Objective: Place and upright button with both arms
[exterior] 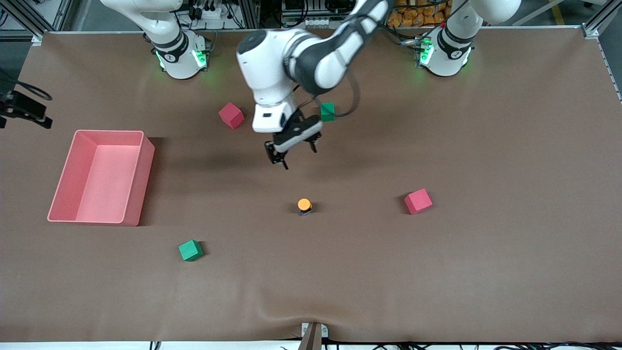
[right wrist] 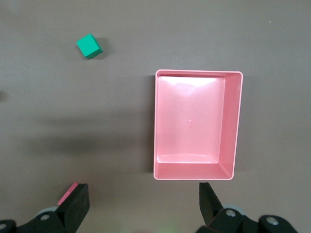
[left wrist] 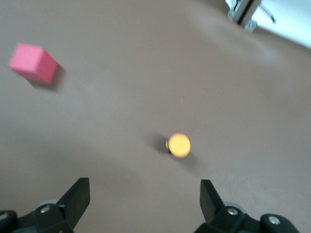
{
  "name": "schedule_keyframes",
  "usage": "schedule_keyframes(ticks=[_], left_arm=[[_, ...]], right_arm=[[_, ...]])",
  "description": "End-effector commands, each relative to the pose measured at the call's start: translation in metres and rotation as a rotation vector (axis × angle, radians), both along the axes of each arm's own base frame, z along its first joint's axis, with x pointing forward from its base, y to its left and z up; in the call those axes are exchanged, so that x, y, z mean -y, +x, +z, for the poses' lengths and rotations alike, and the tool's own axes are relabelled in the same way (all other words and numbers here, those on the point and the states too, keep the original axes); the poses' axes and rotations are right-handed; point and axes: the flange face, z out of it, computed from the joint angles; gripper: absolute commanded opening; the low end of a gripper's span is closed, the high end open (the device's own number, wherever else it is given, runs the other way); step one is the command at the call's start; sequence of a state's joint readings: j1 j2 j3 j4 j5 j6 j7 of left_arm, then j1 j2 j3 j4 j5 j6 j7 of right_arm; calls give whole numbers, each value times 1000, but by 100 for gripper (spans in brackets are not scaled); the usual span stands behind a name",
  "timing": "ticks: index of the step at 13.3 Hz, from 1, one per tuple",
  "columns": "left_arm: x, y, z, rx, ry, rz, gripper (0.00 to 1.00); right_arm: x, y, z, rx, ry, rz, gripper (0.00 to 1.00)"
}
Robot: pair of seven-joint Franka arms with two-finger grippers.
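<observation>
**Small button, wide jaws: risk of tipping it over**

Brown cloth covers the whole table (exterior: 486, 272), and a slight wrinkle shows at the middle of the edge closest to the front camera. The button (exterior: 304, 205) stands about at the table's centre, well apart from every edge, with its orange cap facing up and the dark body under it. It seems already upright, but the body is too small to be sure.

The left gripper (exterior: 291, 150) hangs over bare cloth between the button and the edge where the bases stand. Its jaws are spread wide and hold nothing; in the left wrist view the button (left wrist: 179, 145) shows ahead of the two fingers (left wrist: 77, 199). The right gripper (right wrist: 143, 201) is only partly seen in the front view; its wrist camera looks down on the pink bin (right wrist: 233, 121), which sits toward the right arm's end of the table. Its jaws are also wide and empty, and this arm seems to wait.

My judgement of the danger: the button is light and small, so if one finger arrives first, it may slide or fall on its side. A descent that is too low can drag the cloth. The pink cube (exterior: 418, 201) and the green cube (exterior: 190, 250) lie well apart from the button, so a collision with them is unlikely.
</observation>
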State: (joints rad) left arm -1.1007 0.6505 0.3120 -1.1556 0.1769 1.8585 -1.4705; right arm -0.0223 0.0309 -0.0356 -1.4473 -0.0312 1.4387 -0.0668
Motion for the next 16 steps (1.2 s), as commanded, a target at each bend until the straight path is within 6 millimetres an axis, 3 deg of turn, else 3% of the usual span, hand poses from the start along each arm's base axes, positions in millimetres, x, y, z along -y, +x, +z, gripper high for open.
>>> schedule_keyframes(ticks=[1,4,5,8,10,16], left_arm=[[-82,36,81,-107,-80,-40,100],[-197,93,142,-133,-166,-50,100],[-233,106,149,-157,-150,-58,100],[-313,128,164,-191,-130,-36,100],[-353,134,176,-194,-140,7,100],[-438,132,198,-256,-107,-122,100]], right_arm=[[6,-5,8,2,-12,-21,100],[5,-3,8,15,14,-33,100],[10,-3,7,12,22,-43,100],[30,-5,5,8,54,-85,100],[30,-6,6,8,57,-84,100],[29,-6,4,3,56,-82,100]])
